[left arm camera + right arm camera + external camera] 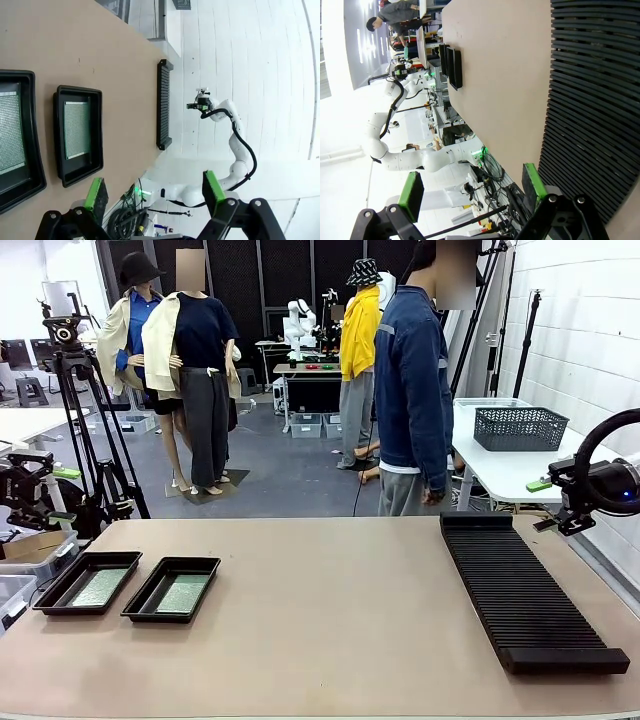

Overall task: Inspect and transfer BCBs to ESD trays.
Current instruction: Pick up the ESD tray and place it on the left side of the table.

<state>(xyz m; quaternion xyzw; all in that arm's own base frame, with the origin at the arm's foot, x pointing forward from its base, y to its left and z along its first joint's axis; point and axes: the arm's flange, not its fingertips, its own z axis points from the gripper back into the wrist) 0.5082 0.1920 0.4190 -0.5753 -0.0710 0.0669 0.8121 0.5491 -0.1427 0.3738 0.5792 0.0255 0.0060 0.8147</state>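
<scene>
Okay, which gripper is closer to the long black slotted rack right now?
Right. The right gripper hovers open just past the rack's far right corner; the left gripper sits open across the table beyond the trays.

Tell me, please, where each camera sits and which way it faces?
Front: between the arms, facing across the table at the person; right hand shows.
Left wrist: rolled, over the two trays; open left hand below.
Right wrist: rolled, over the rack; open right hand below.
Shared: trays and rack.
</scene>
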